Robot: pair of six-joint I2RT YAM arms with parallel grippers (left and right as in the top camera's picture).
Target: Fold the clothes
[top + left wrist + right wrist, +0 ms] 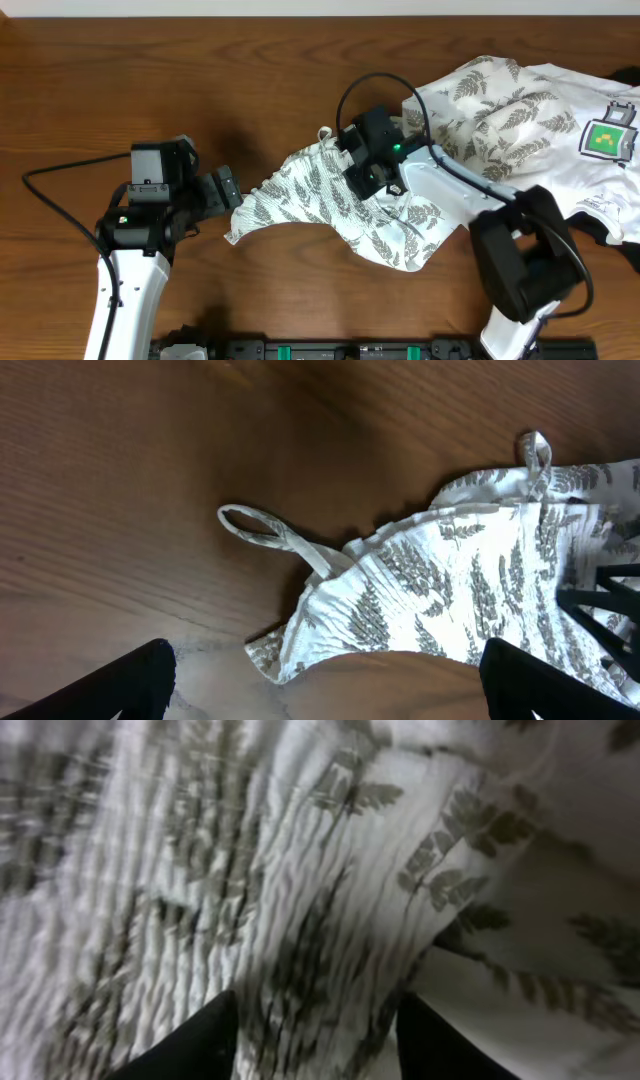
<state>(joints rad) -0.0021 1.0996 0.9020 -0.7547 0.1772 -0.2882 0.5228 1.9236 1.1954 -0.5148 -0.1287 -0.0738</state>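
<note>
The leaf-print strappy top (320, 200) lies crumpled on the wooden table (200, 80), just right of centre. Its gathered upper edge points left and its body runs back under a white T-shirt with a green pixel graphic (560, 110) at the right.

In the left wrist view one shoulder strap (250, 525) loops flat on the wood and the other (538, 455) curls up at the far edge.

The left gripper (228, 190) is at the top's left corner, its fingers (150, 670) spread wide with the cloth edge well below them, not pinched.

The right gripper (372, 172) presses down on the middle of the top. Its fingers (190, 1045) stand fairly narrow with ridged fabric between, but I cannot tell whether they grip it.
</note>
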